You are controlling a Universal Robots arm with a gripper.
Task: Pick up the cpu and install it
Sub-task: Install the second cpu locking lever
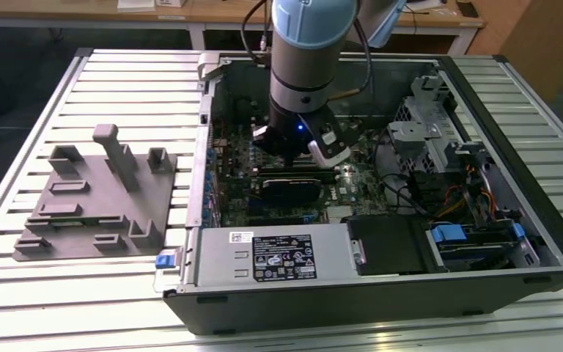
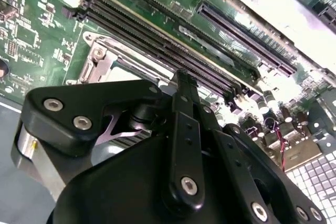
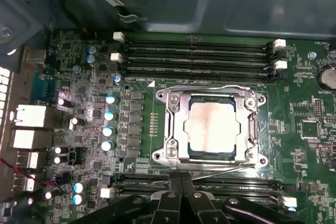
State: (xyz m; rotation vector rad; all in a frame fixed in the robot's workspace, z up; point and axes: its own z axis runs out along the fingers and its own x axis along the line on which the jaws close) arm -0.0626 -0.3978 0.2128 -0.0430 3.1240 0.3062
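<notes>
First wrist view: cpu [image 3: 211, 128] is sitting in its socket [image 3: 173, 129]; my emptied gripper [image 3: 181, 192], fingers pinched together, is hovering alongside, needing only clearance.

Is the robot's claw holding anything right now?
No. The gripper is shut and holds nothing; the cpu lies in the socket, apart from it.

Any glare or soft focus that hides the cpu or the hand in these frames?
First wrist view: the cpu in its socket frame is washed pale by glare, edges still readable. Second wrist view: the hand looms dark; bright bloom blows out the far board. Exterior view: evenly lit.
</notes>
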